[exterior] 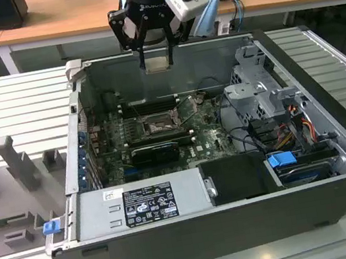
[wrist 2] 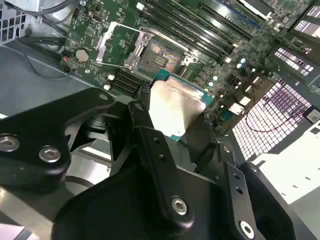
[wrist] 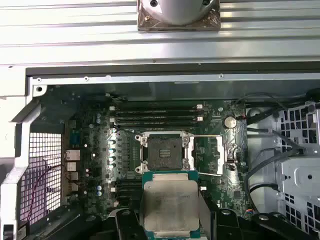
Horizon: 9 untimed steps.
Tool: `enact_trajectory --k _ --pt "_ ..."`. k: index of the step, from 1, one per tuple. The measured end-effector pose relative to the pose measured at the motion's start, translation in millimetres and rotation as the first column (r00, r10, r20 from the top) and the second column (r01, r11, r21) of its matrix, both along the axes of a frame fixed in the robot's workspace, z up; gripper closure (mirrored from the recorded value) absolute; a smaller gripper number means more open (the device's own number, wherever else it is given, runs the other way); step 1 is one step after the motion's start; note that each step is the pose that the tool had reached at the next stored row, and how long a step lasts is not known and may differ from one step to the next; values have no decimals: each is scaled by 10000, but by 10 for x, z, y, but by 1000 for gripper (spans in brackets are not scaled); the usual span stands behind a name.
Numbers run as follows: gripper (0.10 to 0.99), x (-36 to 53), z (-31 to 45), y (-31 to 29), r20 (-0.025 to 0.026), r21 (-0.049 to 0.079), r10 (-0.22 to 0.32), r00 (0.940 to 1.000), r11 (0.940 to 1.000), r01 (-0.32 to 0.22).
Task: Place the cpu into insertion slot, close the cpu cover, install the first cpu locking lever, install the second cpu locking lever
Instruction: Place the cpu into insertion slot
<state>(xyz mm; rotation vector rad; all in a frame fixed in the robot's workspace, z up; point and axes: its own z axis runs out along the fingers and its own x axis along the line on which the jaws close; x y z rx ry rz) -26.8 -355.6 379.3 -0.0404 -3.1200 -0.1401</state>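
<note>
nearest you in the exterior view, at six o'clock of the open computer case [exterior: 326,85], lies the grey power supply [exterior: 142,202]. nothing of the task touches it.

further in, near the middle of the motherboard [exterior: 205,138], you find the insertion slot [wrist: 165,150]. it is bare: in the first wrist view its dark contact field shows with no chip in it. just beside it the cpu cover [wrist: 210,155] is swung open and lies flat on the board, its window clear of the socket. the locking levers are too thin for you to place with certainty, but with the cover open, judge them unfastened.

furthest back, at twelve o'clock of the case and above its rear wall, hangs the pincer [exterior: 158,58], clenched on the cpu [wrist: 170,207]. the chip is gripped by two opposite edges, silvery face up, well above the board and apart from the slot.

so count none of the four steps as done. the chip is in hand but not yet seated, the cover is not closed, and both levers remain to be set.
</note>
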Motion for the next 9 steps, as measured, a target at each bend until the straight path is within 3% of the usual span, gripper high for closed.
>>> enact_trajectory --k 4,9 --pt "557 0 -1 0 -1 -1 -693 9976 9976 693" --pt "557 0 -37 -3 0 -2 -779 9970 9970 779"
